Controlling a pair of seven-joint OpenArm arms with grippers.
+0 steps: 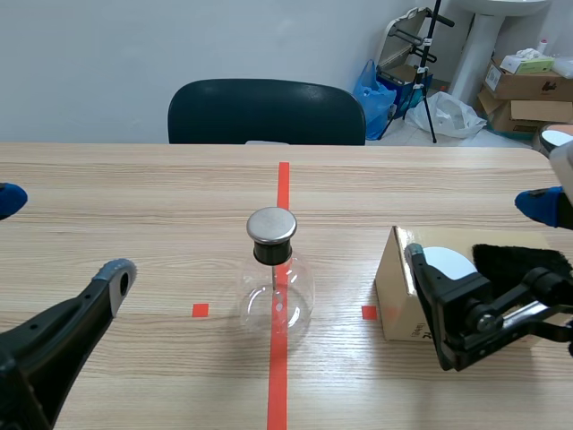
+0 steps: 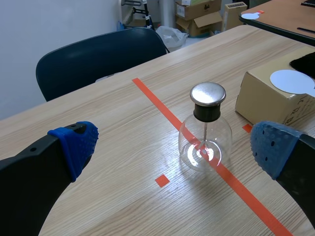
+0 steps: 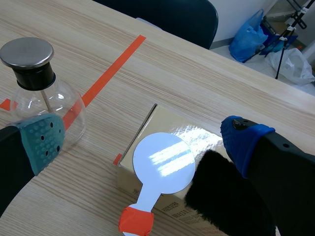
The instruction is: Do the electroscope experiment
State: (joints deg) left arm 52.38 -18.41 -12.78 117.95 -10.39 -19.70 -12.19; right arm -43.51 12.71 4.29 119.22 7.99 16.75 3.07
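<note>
While left hand (image 2: 174,149) hovers spread facing electroscope (image 2: 205,133), right hand (image 3: 142,139) spread over box (image 3: 170,119).

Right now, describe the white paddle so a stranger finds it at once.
On the table, beside the flask, sits a box. Two things lie on top: the paddle is the white disc with an orange-taped handle, next to the black fur.

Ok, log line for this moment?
left gripper open | right gripper open, over brown cardboard box | round clear glass flask with metal cap on tape line | white round paddle, black fur cloth on box
</note>
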